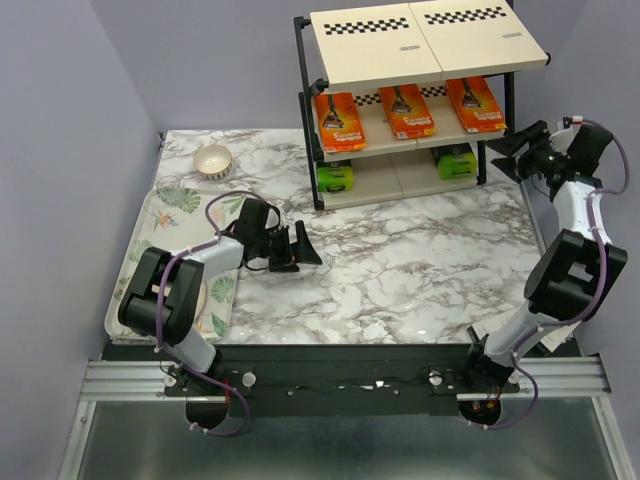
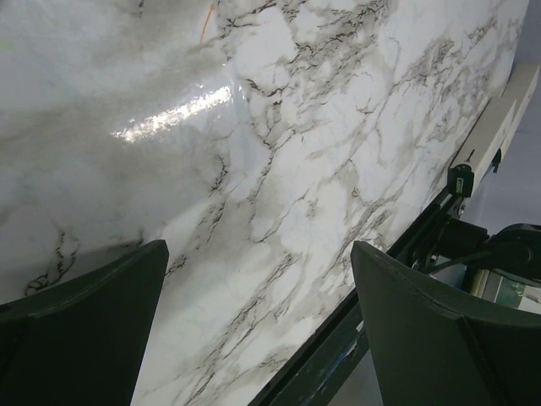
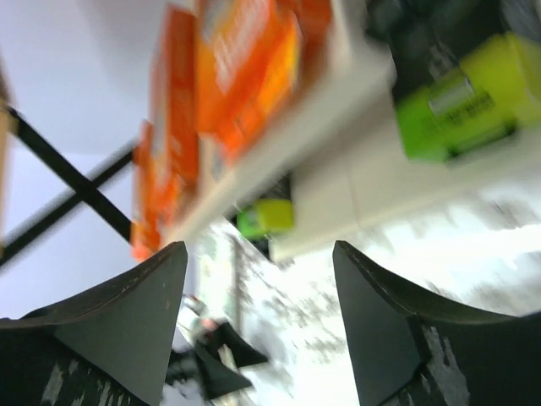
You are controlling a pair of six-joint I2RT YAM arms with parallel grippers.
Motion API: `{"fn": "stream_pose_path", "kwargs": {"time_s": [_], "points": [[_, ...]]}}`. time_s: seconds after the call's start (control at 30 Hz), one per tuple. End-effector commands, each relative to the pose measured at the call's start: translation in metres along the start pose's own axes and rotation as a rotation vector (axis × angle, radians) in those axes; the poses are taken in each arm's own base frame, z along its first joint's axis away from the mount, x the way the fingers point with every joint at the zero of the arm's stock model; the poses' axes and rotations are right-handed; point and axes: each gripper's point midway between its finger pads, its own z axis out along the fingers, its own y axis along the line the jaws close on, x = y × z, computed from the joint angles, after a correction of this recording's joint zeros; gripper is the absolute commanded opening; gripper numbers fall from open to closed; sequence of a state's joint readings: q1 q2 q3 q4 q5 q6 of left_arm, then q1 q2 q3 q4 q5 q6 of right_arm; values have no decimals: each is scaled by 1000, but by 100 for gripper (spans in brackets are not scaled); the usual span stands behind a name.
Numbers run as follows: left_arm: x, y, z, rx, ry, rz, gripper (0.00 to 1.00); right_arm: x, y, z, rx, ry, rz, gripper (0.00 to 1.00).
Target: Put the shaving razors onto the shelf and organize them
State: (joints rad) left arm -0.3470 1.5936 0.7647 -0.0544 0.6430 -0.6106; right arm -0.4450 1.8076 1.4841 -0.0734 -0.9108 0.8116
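The shelf [image 1: 545, 58] stands at the back of the marble table. Three orange razor packs [image 1: 407, 110] lie side by side on its middle board. Two black packs with lime-green ends [image 1: 335, 176] lie on the bottom board, one at each end. I cannot make out any white boxes. My left gripper [image 1: 300, 248] is open and empty, low over bare marble, as the left wrist view [image 2: 258, 249] shows. My right gripper [image 1: 510, 146] is open and empty beside the shelf's right end. Its blurred wrist view [image 3: 259, 247] shows orange packs [image 3: 245, 59] and a lime-ended pack [image 3: 456, 101].
A floral-patterned tray [image 1: 150, 235] lies at the left edge under my left arm. A small cream dish [image 1: 213, 160] sits at the back left, with a clear glass item [image 1: 168, 187] near it. The table's front rail [image 2: 473, 161] shows in the left wrist view.
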Motion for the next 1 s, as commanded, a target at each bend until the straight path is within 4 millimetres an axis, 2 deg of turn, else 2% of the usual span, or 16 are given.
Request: {"fn": "stream_pose_path", "kwargs": {"time_s": [0.0,0.07,0.1,0.17,0.23,0.33,0.4,0.43,0.47,0.57,0.67,0.77,0.8,0.87,0.9,0.97], "points": [[-16,-12,-9,1,-63,53,98,42,-53,-55,318,21,-256,77],[-16,-11,-14,7,-83,56,99,76,-98,-89,570,74,-224,76],[-16,-11,-16,12,-88,54,98,73,-114,-117,744,22,-244,77],[-16,-10,-20,20,-98,49,98,108,-132,-149,881,116,-195,77],[-14,-6,-22,8,-103,38,98,147,-137,-175,941,197,-156,77],[-16,5,-24,-40,-119,18,98,200,-133,-193,943,297,-35,77],[-16,13,-23,-69,-120,1,98,224,-134,-203,973,310,52,77],[-17,17,-23,-90,-118,-15,98,244,-135,-214,1000,346,97,78],[-14,22,-20,-100,-102,-31,98,250,-137,-219,1027,339,116,79],[-13,30,-14,-123,-70,-68,98,227,-131,-228,1088,276,65,80],[-14,36,-6,-139,-37,-95,98,211,-131,-248,1211,230,26,79],[-20,41,5,-146,-13,-112,98,201,-114,-232,1091,239,-11,77],[-23,42,7,-146,-13,-122,98,187,-97,-218,969,252,-121,77],[-33,41,13,-140,-21,-112,98,160,-86,-208,910,219,-239,79],[-37,40,14,-140,-25,-106,98,146,-77,-205,849,257,-401,80],[-45,38,14,-142,-35,-80,98,140,-87,-207,864,334,-479,85]]}}
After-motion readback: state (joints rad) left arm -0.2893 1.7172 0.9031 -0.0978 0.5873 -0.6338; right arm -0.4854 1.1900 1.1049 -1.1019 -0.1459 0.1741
